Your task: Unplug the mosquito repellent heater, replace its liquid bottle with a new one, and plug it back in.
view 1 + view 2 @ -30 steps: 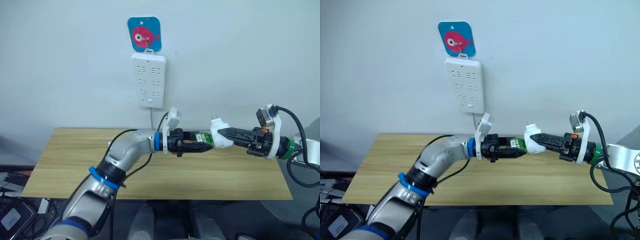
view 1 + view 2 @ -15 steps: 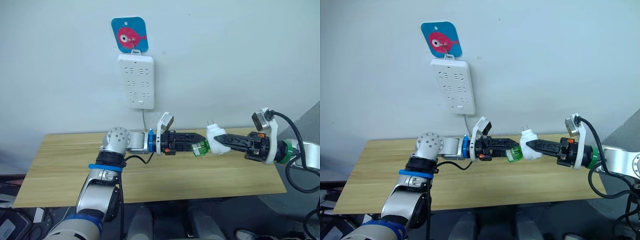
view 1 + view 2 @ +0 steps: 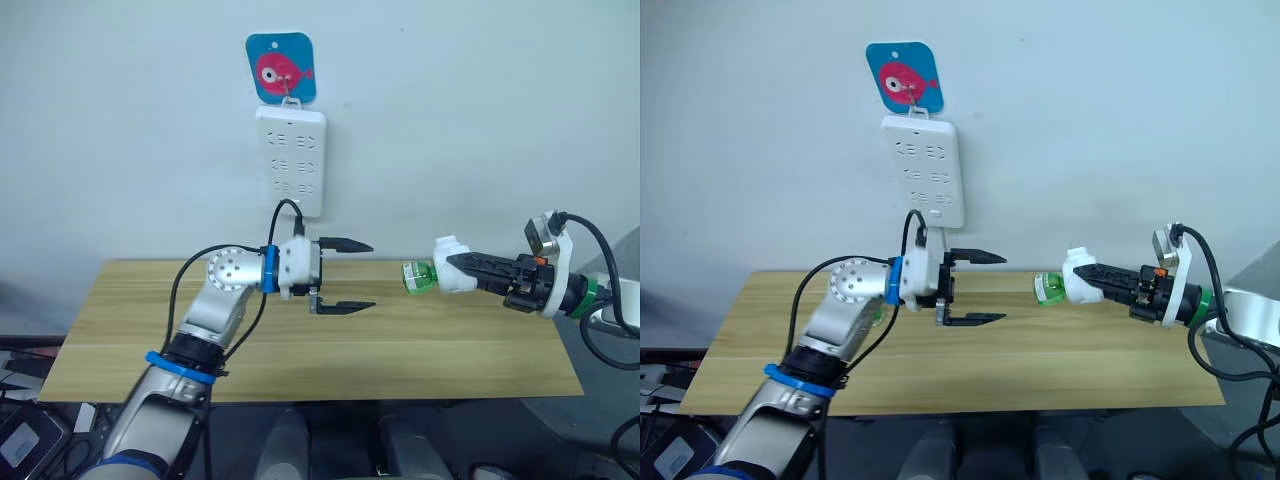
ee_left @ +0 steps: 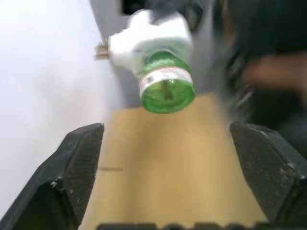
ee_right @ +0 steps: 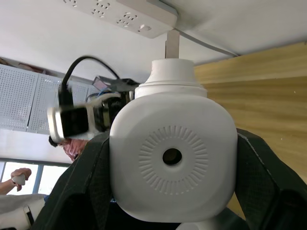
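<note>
Wooden table (image 3: 300,340), white wall (image 3: 480,120)

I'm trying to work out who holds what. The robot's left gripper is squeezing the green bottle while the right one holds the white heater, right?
Not quite. The left gripper is open and holds nothing. The green bottle sticks out of the white heater, which the right gripper does hold. The left eye view shows it.
</note>
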`<state>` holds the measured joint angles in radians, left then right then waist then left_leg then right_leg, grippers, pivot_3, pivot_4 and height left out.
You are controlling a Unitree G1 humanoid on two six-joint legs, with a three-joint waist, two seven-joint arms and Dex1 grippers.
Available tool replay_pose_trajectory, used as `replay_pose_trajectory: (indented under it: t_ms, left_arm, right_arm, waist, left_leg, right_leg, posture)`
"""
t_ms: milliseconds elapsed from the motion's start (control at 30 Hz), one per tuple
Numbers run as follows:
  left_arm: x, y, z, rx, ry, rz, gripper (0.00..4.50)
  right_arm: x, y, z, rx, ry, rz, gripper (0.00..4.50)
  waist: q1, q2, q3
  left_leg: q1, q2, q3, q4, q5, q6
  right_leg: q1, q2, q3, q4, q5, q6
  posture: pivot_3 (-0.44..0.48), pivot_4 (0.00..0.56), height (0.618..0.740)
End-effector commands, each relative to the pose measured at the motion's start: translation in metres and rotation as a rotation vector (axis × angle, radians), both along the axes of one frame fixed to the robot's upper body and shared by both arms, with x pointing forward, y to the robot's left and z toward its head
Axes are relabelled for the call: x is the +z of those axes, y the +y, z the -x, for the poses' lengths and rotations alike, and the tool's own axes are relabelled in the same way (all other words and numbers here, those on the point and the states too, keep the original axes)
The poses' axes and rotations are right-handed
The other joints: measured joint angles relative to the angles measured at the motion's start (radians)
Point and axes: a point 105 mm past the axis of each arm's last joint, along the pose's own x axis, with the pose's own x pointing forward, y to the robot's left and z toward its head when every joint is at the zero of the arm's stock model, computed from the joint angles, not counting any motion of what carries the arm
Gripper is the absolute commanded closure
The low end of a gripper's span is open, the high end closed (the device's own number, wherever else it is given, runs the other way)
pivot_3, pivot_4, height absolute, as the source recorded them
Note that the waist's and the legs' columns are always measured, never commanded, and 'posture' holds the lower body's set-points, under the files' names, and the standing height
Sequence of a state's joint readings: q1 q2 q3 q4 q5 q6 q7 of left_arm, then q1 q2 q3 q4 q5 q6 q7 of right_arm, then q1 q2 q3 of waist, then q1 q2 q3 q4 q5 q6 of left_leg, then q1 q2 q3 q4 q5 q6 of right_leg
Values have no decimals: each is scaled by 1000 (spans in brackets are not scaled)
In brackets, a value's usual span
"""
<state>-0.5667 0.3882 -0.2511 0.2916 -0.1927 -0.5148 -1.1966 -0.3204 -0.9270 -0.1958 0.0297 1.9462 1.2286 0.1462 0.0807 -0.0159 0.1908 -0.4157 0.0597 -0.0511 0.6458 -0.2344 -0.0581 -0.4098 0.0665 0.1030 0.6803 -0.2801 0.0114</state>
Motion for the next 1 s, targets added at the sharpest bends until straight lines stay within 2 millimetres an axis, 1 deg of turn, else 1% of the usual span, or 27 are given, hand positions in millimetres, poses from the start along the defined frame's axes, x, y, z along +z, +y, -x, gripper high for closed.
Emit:
replay_pose_trajectory:
  t_ms: [33,200,333,400,467,600,700,933,1000]
  left_arm:
    - [8,-10,7,-24,-397,65,9]
    - [22,-25,9,10,-569,202,9]
    - [25,-33,12,23,-622,257,9]
    - [26,-37,12,34,-633,276,9]
    - [22,-39,12,45,-630,269,9]
    - [17,-38,9,80,-626,261,9]
    - [17,-38,4,108,-622,261,9]
    - [17,-38,2,120,-627,265,9]
    - [17,-38,4,110,-626,265,412]
  right_arm:
    - [18,6,-4,11,-69,-48,1522]
    - [24,16,-3,38,-99,-72,1522]
    - [25,20,-3,47,-110,-86,1522]
    - [27,21,-3,49,-117,-95,1522]
    - [29,22,-3,50,-124,-106,1522]
    - [30,21,-2,55,-130,-117,1522]
    - [30,21,-1,63,-131,-120,1522]
    - [28,22,1,68,-124,-118,1522]
    - [27,23,0,64,-122,-117,1522]
  waist:
    - [2,0,0]
    - [3,0,0]
    - [6,0,0]
    - [6,0,0]
    - [6,0,0]
    - [5,0,0]
    - [5,0,0]
    - [2,0,0]
    - [1,0,0]
  left_leg:
    - [0,0,0,0,0,0]
    - [-1,0,0,0,0,0]
    - [-1,0,-1,0,0,0]
    - [-1,0,-1,0,0,0]
    - [-1,0,-1,0,0,0]
    - [-1,0,-1,0,0,0]
    - [-1,0,-1,0,0,0]
    - [-1,0,-1,0,0,0]
    - [-1,0,-1,0,0,0]
  right_leg:
    - [0,0,0,0,0,0]
    - [0,0,0,0,1,1]
    - [0,0,0,1,1,2]
    - [0,0,-1,2,1,2]
    - [0,0,-1,2,1,2]
    - [0,0,-1,3,2,2]
    - [0,0,-1,3,2,2]
    - [0,0,-1,3,2,2]
    - [0,0,-1,3,2,2]
  posture:
    - [197,171,740]
    - [193,172,740]
    - [193,172,740]
    - [193,172,740]
    - [187,175,740]
    - [184,177,740]
    - [183,178,740]
    - [181,181,740]
    - [181,181,740]
